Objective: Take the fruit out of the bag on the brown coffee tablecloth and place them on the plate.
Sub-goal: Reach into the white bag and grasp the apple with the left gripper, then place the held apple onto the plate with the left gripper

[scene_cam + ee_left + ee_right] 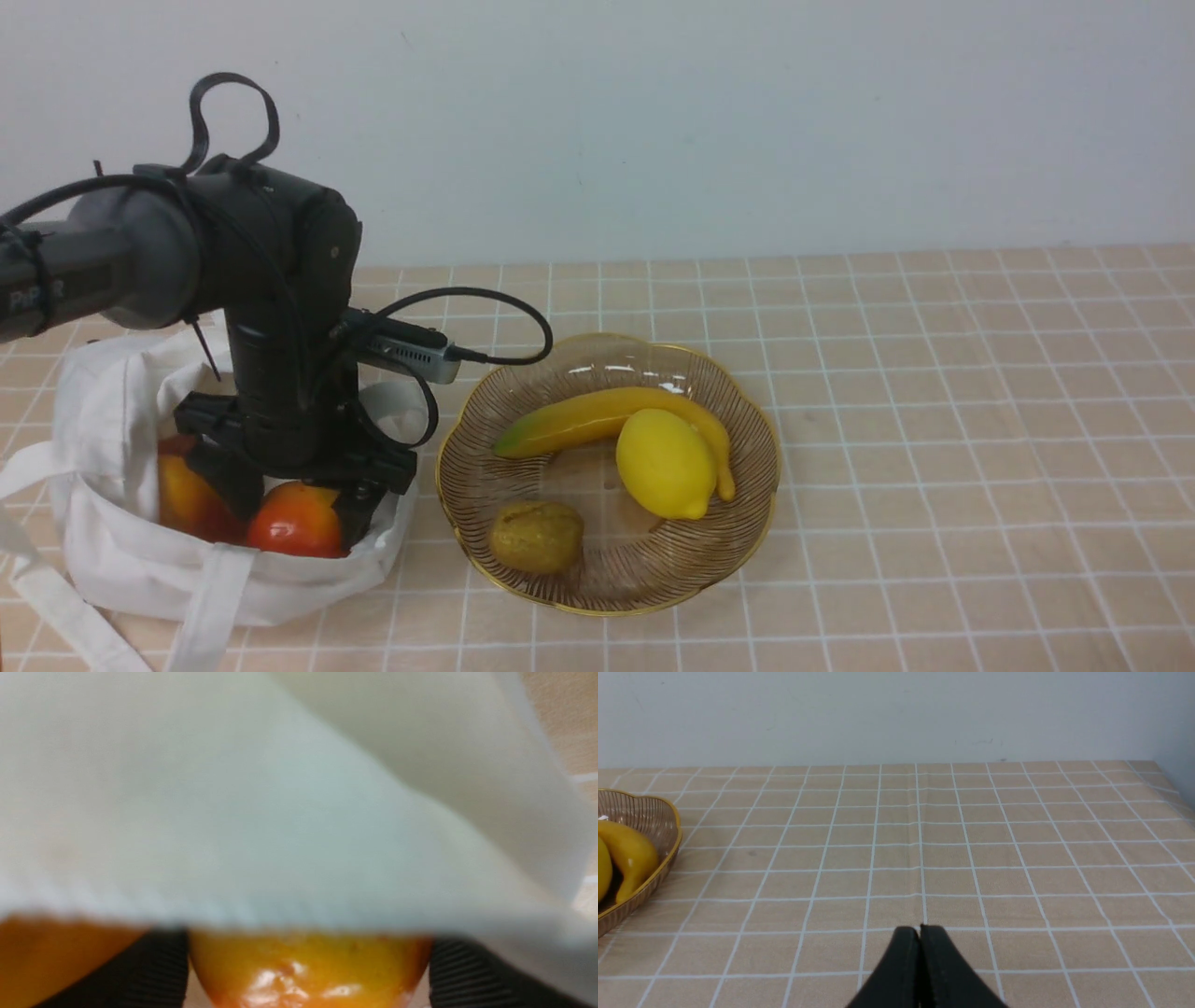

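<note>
One red-orange fruit (294, 534) between open left gripper's fingers, bag (121, 560) rim overhanging; right gripper (920, 934) closed.

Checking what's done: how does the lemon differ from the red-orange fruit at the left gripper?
The lemon is plain yellow; the red-orange fruit blends red into orange. The lemon lies free on the plate; the red-orange fruit sits in the bag, between the left gripper's open fingers. Both are glossy.

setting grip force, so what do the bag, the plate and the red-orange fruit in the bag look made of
Bag: soft white cloth, matte; it slumps and folds.
Plate: likely tinted glass, maybe clear plastic; the tablecloth shows through its ribs, and the rim is gold.
Red-orange fruit: probably hard plastic, glossy; sharp highlights on its skin.
</note>
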You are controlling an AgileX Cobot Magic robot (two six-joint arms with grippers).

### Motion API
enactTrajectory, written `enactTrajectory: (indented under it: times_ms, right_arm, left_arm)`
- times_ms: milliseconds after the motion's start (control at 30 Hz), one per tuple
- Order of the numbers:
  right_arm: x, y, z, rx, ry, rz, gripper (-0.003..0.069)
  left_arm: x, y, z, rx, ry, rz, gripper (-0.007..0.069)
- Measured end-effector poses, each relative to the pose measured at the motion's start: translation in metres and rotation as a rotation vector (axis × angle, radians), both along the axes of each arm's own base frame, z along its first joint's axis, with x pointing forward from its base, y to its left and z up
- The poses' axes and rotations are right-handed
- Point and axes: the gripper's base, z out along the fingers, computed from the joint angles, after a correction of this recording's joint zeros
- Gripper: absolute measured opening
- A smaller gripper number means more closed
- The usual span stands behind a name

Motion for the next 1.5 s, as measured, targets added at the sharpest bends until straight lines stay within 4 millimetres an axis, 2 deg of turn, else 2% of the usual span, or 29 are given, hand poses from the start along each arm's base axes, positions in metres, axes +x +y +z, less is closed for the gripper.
enactTrajectory:
  times_ms: [233, 400, 667, 767, 933, 1033, 1167, 1233, 1300, 1400, 1500]
  right_arm:
    - [0.0, 0.0, 0.0, 0.0, 0.0, 0.0, -0.0018]
    - [0.0, 0.0, 0.0, 0.0, 0.0, 0.0, -0.0018]
    - [0.0, 0.0, 0.0, 0.0, 0.0, 0.0, -0.0018]
    - [0.0, 0.0, 0.0, 0.0, 0.0, 0.0, -0.0018]
    - [0.0, 0.0, 0.0, 0.0, 0.0, 0.0, -0.0018]
    - [0.0, 0.0, 0.0, 0.0, 0.0, 0.0, -0.0018]
    - [0.0, 0.0, 0.0, 0.0, 0.0, 0.0, -0.0018]
    - [0.0, 0.0, 0.0, 0.0, 0.0, 0.0, -0.0018]
    - [0.0, 0.0, 0.0, 0.0, 0.0, 0.0, -0.0018]
    - [0.0, 0.0, 0.0, 0.0, 0.0, 0.0, -0.0018]
    - [0.0, 0.0, 0.0, 0.0, 0.0, 0.0, -0.0018]
  left_arm:
    - [0.002, -0.001, -0.003, 0.003, 0.008, 0.0, 0.0622]
    - [0.004, -0.001, -0.005, 0.006, 0.015, 0.001, 0.0587]
    - [0.002, 0.0, 0.002, 0.002, -0.014, -0.004, 0.0587]
    - [-0.001, 0.002, 0.014, -0.002, -0.053, -0.009, 0.0587]
    - [-0.015, 0.006, 0.066, -0.042, -0.204, -0.011, 0.0587]
    - [-0.021, 0.008, 0.081, -0.053, -0.246, -0.01, 0.0587]
    - [-0.037, 0.013, 0.125, -0.069, -0.314, 0.005, 0.0585]
    - [-0.041, 0.012, 0.155, -0.111, -0.399, 0.012, 0.0582]
    - [-0.044, 0.007, 0.176, -0.195, -0.451, 0.024, 0.0582]
    - [-0.047, -0.007, 0.18, -0.334, -0.421, 0.009, 0.0582]
    - [-0.041, -0.03, 0.164, -0.422, -0.348, -0.054, 0.0582]
